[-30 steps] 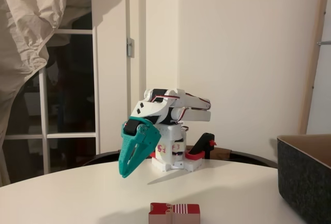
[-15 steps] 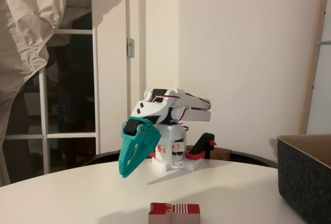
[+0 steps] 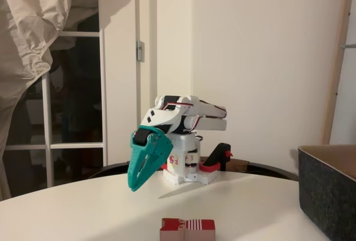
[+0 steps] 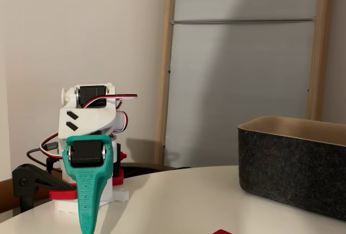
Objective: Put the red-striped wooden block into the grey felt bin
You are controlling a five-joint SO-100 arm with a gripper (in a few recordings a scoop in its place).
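- The red-striped wooden block (image 3: 187,230) lies flat at the near edge of the white round table (image 3: 83,207); one fixed view shows its thin stripes, the other just a red corner (image 4: 221,232).
- Much bare table lies around the block.
- The grey felt bin (image 4: 294,164), with thick fuzzy walls, stands at the right, well apart from the block.
- Farther back, the teal pointed gripper (image 3: 137,182) hangs above the table with fingers together, holding nothing.

Small red wooden block (image 3: 187,230): thin red-and-white striped patch on top. Large felt bin (image 4: 294,172): charcoal-grey walls, tan-brown inside. Gripper (image 3: 135,182): teal. Arm body (image 3: 186,116): white. Round worktop (image 3: 111,207): white.
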